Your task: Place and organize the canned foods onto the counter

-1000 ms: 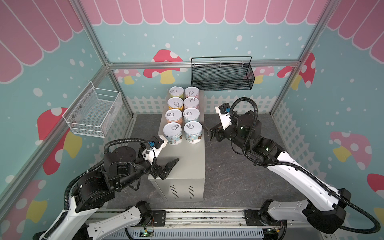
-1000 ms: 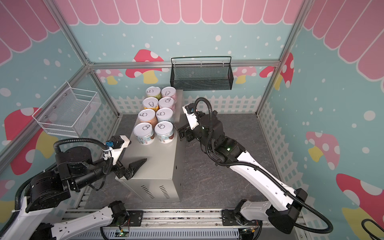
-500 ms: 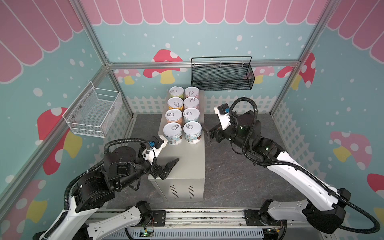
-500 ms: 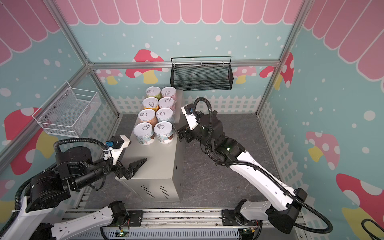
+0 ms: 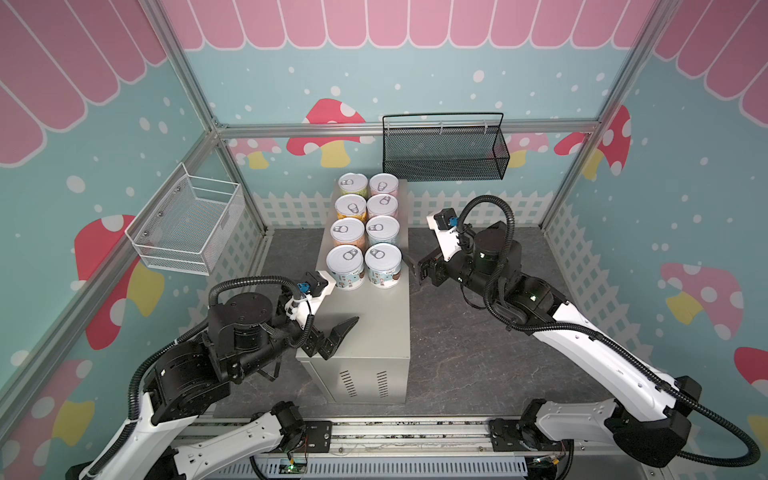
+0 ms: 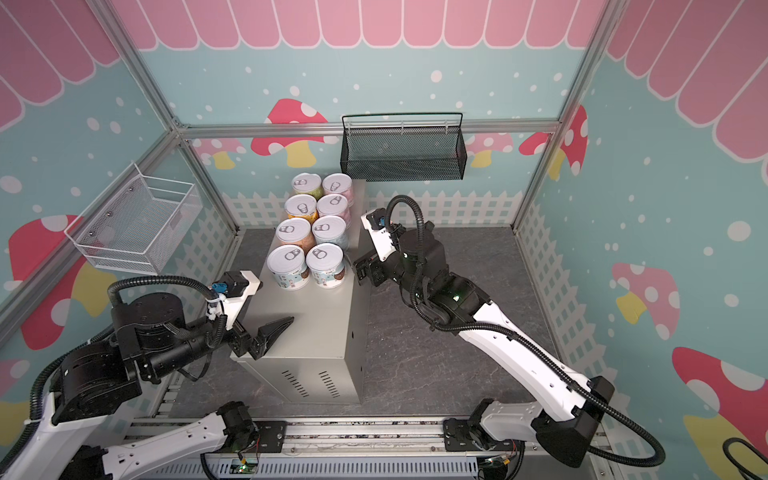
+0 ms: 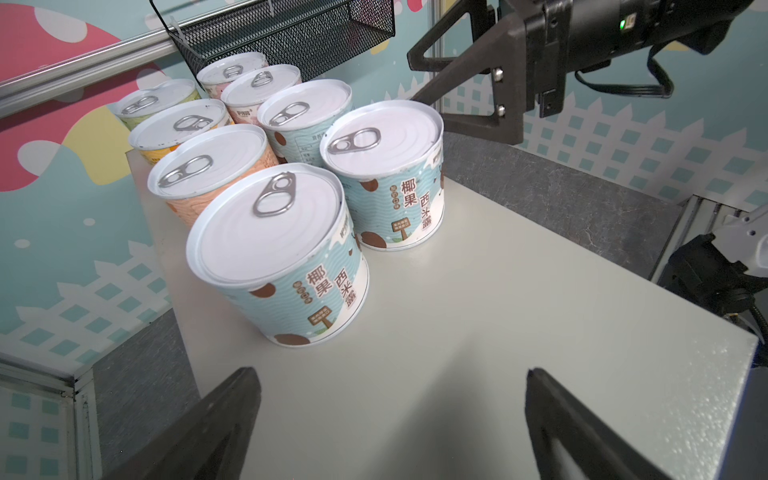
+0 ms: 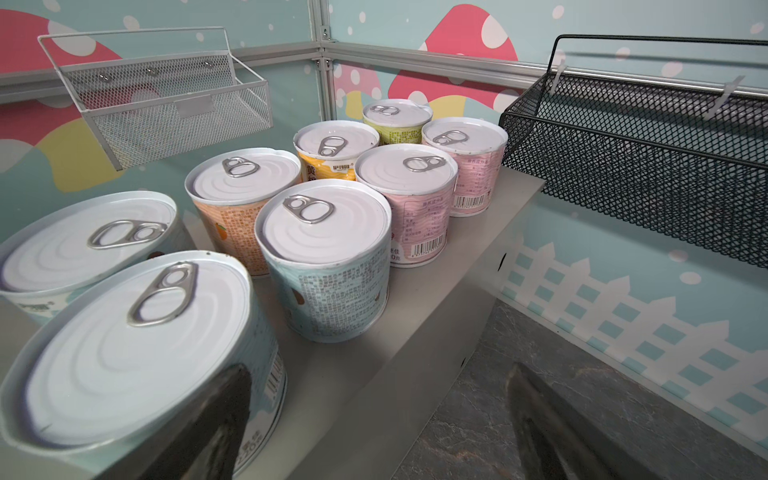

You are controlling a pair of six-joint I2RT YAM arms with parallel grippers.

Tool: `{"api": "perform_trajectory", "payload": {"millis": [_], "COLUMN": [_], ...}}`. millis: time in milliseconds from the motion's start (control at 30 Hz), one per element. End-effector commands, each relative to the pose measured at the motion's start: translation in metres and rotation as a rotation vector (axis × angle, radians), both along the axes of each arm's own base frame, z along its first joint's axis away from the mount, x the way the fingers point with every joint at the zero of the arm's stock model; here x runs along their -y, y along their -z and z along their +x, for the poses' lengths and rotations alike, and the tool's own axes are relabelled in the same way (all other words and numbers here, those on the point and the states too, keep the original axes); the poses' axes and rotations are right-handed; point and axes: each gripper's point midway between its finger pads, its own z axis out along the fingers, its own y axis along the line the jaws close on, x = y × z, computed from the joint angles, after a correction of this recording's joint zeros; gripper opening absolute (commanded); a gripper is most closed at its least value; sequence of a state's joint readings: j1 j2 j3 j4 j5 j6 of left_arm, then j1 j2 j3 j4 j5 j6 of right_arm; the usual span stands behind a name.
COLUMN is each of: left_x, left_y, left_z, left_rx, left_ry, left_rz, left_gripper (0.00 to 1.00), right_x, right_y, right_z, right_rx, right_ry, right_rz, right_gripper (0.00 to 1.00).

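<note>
All 8 canned foods [image 5: 348,230] stand upright on counter [image 5: 376,332], in a 2x4 block on its far half, packed close. One col runs near the counter's left-arm-side edge; a narrow bare strip runs along the opposite edge. Near half, toward the vent-slit end, is bare top. Black mesh basket [image 5: 442,156] hangs on back wall, mostly right of counter's far end.

Left gripper [image 5: 341,337] is over the near left-arm-side edge, claw spread wide, empty. Right gripper [image 5: 415,266] is just off the other edge beside the nearest lt-blue can [image 7: 386,174], spread, nothing pinched; contact unclear.

Two nearest labels read 椰果西米露. Yellow can [image 8: 328,166] shows 黄. Pink cans [image 8: 415,208] carry barcodes.
</note>
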State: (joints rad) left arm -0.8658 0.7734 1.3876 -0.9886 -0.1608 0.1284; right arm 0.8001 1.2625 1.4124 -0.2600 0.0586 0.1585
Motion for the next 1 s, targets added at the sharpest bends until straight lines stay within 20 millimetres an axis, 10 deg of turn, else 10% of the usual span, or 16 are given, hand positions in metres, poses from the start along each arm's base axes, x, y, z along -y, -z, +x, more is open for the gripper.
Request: {"api": "perform_trajectory", "payload": {"millis": [0,600,967], "left_x": [0.0,-0.016,-0.11], "left_y": [-0.002,-0.008,-0.068], "left_z": [0.001,0.017,0.031], "left_rx": [0.02,0.063,0.244], "left_ry": [0.005,-0.124,-0.622], "left_rz": [0.007,0.021,-0.099], "left_gripper": [1.0,1.0,1.0], "right_x": [-0.001,0.046,0.079], "right_y": [-0.002,0.009,0.038], "right_z": [-0.001,0.025,0.041], "right_rx": [0.015,-0.012,-0.076], "right_ry": [-0.01,0.3,0.493], "right_rz": [0.015,-0.056,-0.131], "right_gripper": [0.97,0.99,0.99]}}
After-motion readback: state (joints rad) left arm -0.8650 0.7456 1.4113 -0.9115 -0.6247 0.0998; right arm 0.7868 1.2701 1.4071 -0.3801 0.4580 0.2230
